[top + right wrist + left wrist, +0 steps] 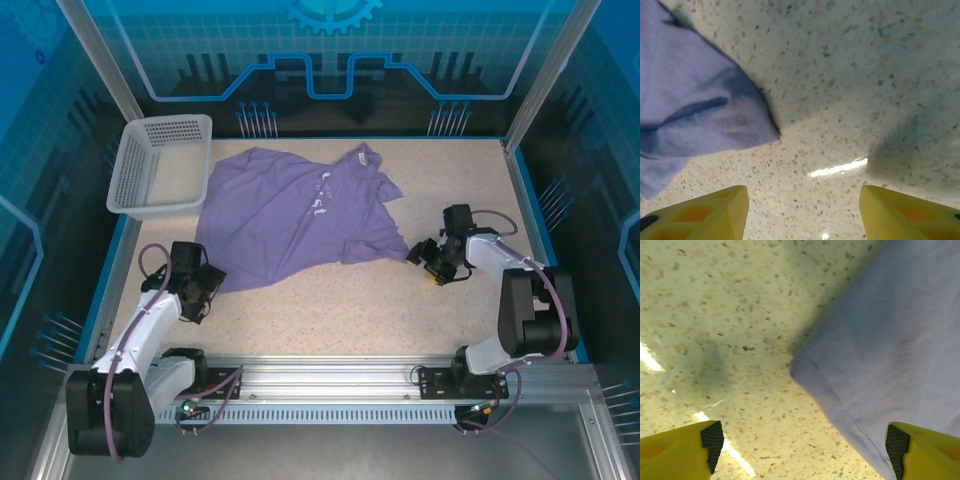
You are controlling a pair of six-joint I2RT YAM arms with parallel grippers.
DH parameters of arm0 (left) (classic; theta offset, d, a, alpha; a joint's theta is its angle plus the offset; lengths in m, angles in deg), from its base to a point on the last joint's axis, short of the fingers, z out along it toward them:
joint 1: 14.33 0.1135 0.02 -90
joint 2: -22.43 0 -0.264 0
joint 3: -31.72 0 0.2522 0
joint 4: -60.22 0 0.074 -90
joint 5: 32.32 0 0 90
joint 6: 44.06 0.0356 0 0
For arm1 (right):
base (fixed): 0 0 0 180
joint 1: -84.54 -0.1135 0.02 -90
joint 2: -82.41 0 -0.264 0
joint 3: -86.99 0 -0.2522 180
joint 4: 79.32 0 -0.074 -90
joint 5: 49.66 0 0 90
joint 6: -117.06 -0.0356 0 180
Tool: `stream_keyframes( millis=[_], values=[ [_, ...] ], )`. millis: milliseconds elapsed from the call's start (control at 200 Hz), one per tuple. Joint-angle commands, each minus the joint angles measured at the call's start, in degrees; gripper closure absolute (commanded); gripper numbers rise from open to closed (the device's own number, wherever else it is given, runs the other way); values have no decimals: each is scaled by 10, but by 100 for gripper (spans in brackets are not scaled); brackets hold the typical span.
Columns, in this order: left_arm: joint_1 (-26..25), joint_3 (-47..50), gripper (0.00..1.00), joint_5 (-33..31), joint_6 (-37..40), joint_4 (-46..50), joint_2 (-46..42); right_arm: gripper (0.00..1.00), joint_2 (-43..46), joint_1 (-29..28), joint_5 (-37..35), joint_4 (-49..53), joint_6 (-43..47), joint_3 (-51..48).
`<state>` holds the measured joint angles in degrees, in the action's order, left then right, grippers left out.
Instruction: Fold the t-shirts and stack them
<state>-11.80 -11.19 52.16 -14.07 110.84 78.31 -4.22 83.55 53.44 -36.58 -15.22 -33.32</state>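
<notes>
Lying rumpled on the far-left part of the surface, the t-shirt is face up, with its white lettering showing, its collar toward the far side and one edge just beside the basket. It is not yet folded.

Left jaws: released, spread wide, nothing between them. In the left wrist view the near hem corner of the t-shirt lies just ahead, and the right-hand pad sits over cloth while the other sits over bare surface.

Right jaws: released, partly open, empty. In the right wrist view a sleeve tip lies ahead and off to the left of their centre line.

Judged step: take hem corner and sleeve, then draw the shirt flat before the first fold.

- Left arm: centre on the hem corner, go low, and close on the stitched edge.
- Right arm: shift toward the sleeve tip first; closing from here would likely catch nothing.
- Pull both sides evenly, and keep the cloth off the basket.

Surface: beige speckled, hard, with glare streaks, so the cloth should slide easily. Room: blue-lit printed panels on three sides, metal corner posts, and a rail along the near edge carrying both bases.
</notes>
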Motion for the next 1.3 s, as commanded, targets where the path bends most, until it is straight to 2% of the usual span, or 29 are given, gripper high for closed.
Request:
stream_keyframes(
  millis=[0, 335, 500, 690, 805, 940, 1020, 1090, 1191, 1291],
  values=[
    [16, 1, 15, 9, 22, 19, -16, 39, -22, 14, 34, -50, -8, 11],
    [27, 11, 33, 26, 19, -70, 43, 42, -84, 14, 54, -100, -28, 22],
    [29, 13, 40, 42, 20, -105, 77, 53, -106, 9, 74, -110, -24, 34],
    [34, 6, 40, 28, 35, -112, 88, 54, -108, -13, 61, -112, -14, 41],
    [45, 6, 48, 22, 39, -115, 97, 59, -122, -21, 52, -107, -15, 41],
    [54, 10, 60, 17, 41, -124, 104, 73, -131, -28, 57, -111, -12, 62],
    [54, 13, 65, 15, 42, -131, 104, 74, -125, -36, 46, -107, -6, 64],
    [54, 14, 66, 15, 41, -134, 106, 72, -119, -38, 45, -107, -3, 64],
    [54, 15, 57, 20, 43, -140, 106, 68, -116, -41, 41, -100, -1, 66],
    [54, 15, 59, 14, 45, -145, 108, 68, -125, -44, 26, -83, 2, 74]
  ],
)
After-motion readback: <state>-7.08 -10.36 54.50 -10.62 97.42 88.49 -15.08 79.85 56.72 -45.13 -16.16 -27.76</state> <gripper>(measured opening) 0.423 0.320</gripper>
